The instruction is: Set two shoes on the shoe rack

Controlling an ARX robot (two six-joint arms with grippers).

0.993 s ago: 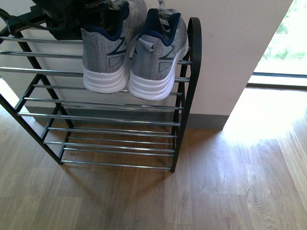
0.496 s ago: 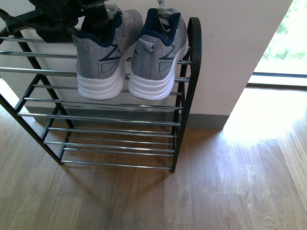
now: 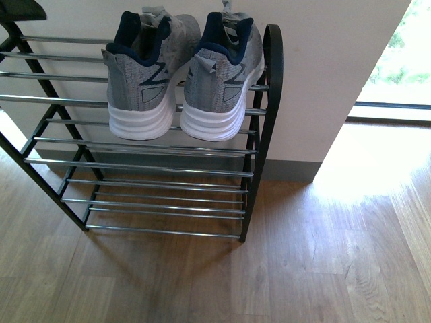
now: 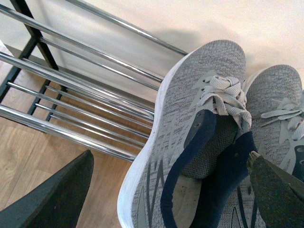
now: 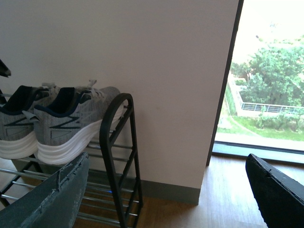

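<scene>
On the top tier of the shoe rack (image 3: 271, 81) we see both grey knit sneakers (image 3: 221, 77), side by side and seemingly touching, toes toward the wall (image 3: 323, 67), white heels jutting past the front bar (image 3: 67, 101). We judge the placing done; the risk lay in the retreat. Our left gripper (image 4: 168, 156) hangs spread wide, already clear of the navy collar of the sneaker farther from the rack's rounded end (image 3: 143, 81), clamping nothing. On pulling away, a finger (image 4: 52, 199) could have snagged that collar or the laces and dragged the overhanging shoe off the bars. Our right gripper (image 5: 167, 157) is spread too, empty, well apart from the rack. We count two sneakers, one rack, two grippers.
</scene>
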